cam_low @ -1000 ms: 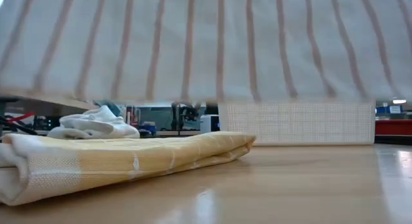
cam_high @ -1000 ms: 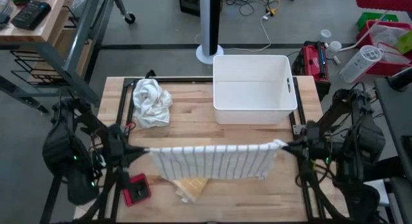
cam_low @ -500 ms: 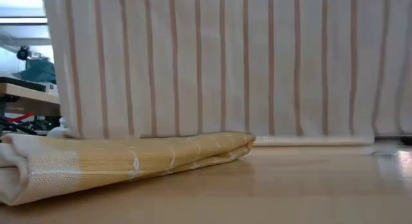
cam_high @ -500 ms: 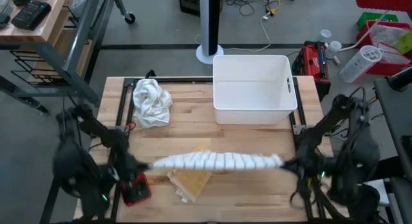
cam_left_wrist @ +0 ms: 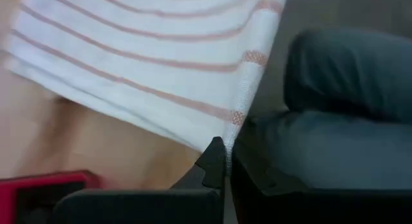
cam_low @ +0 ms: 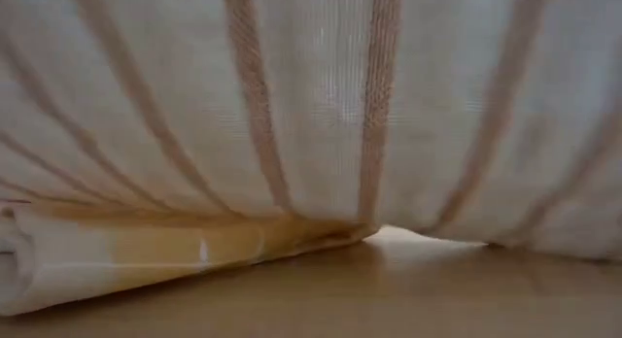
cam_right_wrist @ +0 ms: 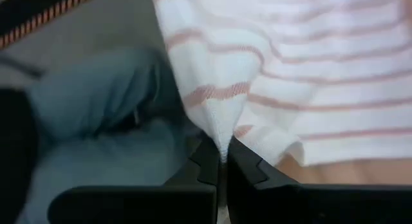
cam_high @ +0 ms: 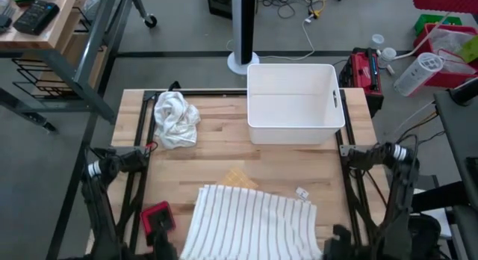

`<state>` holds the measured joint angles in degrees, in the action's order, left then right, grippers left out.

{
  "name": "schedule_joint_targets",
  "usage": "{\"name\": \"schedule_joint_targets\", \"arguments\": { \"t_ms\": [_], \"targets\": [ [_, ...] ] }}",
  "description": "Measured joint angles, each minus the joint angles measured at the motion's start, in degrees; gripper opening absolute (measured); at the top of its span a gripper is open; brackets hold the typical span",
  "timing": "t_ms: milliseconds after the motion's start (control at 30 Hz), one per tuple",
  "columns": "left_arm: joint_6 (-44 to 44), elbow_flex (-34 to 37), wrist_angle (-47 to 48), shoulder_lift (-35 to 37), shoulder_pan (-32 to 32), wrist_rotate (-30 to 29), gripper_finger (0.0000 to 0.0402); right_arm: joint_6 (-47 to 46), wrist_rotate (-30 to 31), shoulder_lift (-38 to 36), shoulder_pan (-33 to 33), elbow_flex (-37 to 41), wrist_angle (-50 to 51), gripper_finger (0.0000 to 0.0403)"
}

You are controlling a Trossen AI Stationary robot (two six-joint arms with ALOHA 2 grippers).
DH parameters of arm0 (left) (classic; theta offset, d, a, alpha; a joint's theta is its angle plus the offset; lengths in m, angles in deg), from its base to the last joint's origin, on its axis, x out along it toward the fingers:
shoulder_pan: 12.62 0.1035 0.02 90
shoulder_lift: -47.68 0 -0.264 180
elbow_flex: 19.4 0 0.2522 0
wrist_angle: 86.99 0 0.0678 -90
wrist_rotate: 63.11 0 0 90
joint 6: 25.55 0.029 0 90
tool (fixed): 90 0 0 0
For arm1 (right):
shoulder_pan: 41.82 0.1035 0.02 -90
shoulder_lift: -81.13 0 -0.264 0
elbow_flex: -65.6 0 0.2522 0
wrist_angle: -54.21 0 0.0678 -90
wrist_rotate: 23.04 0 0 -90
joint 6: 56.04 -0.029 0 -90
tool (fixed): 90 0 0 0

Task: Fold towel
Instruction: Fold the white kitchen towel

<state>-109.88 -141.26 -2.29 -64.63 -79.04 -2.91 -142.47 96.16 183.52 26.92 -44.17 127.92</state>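
We hold the striped towel [cam_high: 250, 223] by its near corners, left jaws [cam_left_wrist: 226, 161] and right jaws [cam_right_wrist: 222, 161] both clamped; it spreads lower centre, long axis across the desk [cam_high: 224, 159].

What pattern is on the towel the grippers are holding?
White with thin tan stripes; the towel shows best in the high view.

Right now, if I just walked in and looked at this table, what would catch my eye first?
Probably the striped towel, spread across the near edge of the wooden table, with the left gripper and right gripper each pinching a corner. It partly covers a folded yellow cloth. Behind sit a big white bin and a crumpled white cloth at the far left.
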Motion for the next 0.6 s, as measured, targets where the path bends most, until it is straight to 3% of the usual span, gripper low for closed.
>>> {"name": "schedule_joint_targets", "arguments": {
  "t_ms": [200, 367, 467, 600],
  "targets": [
    [7.5, -1.8, -8.3, -4.1, -1.7, 0.8, 0.0, -0.6, -8.9, 7.4, 0.8, 0.0, -7.7, 0.0],
    [8.0, -0.1, -9.5, -4.7, -1.3, -1.1, 0.0, -2.7, -9.7, 10.3, 0.9, 0.0, -7.8, 0.0],
    [6.6, 1.8, -3.6, -4.7, 0.0, -2.5, 0.0, -6.2, -8.4, 10.6, 0.6, 0.0, -4.5, 0.0],
    [0.7, 3.9, 7.3, -4.3, 2.2, -1.6, 0.0, -15.8, -8.0, 10.6, 0.3, 0.0, 7.0, 0.0]
  ]
}}
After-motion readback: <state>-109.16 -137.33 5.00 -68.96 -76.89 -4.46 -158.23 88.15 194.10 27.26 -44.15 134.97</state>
